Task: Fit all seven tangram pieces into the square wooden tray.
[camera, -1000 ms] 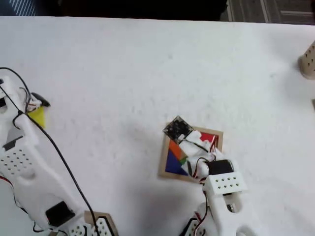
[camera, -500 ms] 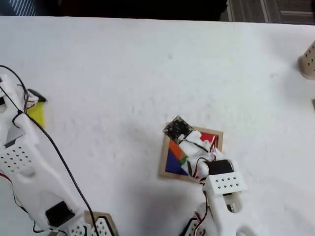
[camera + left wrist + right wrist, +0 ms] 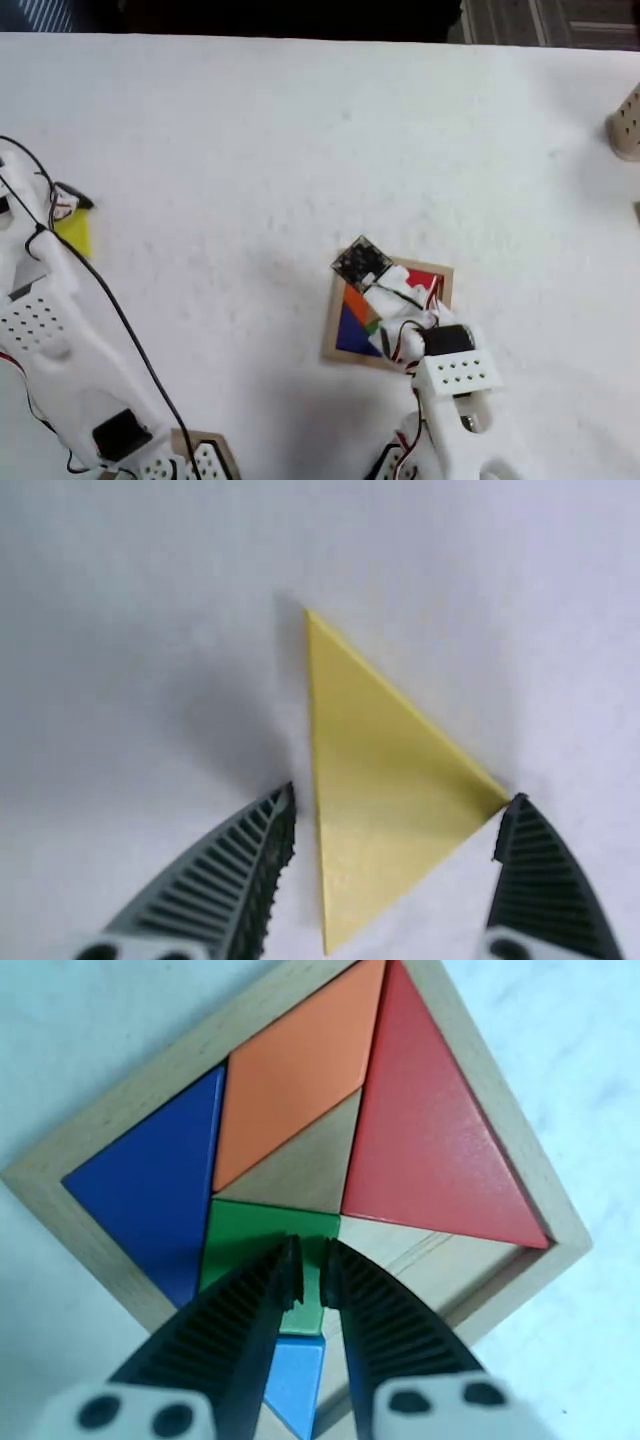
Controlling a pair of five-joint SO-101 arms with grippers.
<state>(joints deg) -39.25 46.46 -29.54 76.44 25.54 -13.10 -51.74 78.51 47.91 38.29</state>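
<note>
A yellow triangle (image 3: 380, 790) lies flat on the white table, at the far left in the high view (image 3: 75, 235). My left gripper (image 3: 398, 805) is open, one finger on each side of it. The square wooden tray (image 3: 333, 330) sits at centre front. It holds a blue triangle (image 3: 160, 1185), an orange parallelogram (image 3: 295, 1080), a red triangle (image 3: 425, 1150), a green square (image 3: 255, 1250) and a light-blue piece (image 3: 295, 1370). Bare wood shows between them. My right gripper (image 3: 312, 1258) hangs shut over the green square's edge, holding nothing.
The right arm's white body (image 3: 455, 375) covers the tray's near half in the high view. A perforated wooden block (image 3: 625, 120) stands at the right edge. Another wooden piece (image 3: 205, 455) sits by the left arm's base. White table stretches wide between the arms.
The left arm's gripper end has shifted slightly toward the far side, by the yellow triangle. The right arm and the tray have not moved.
</note>
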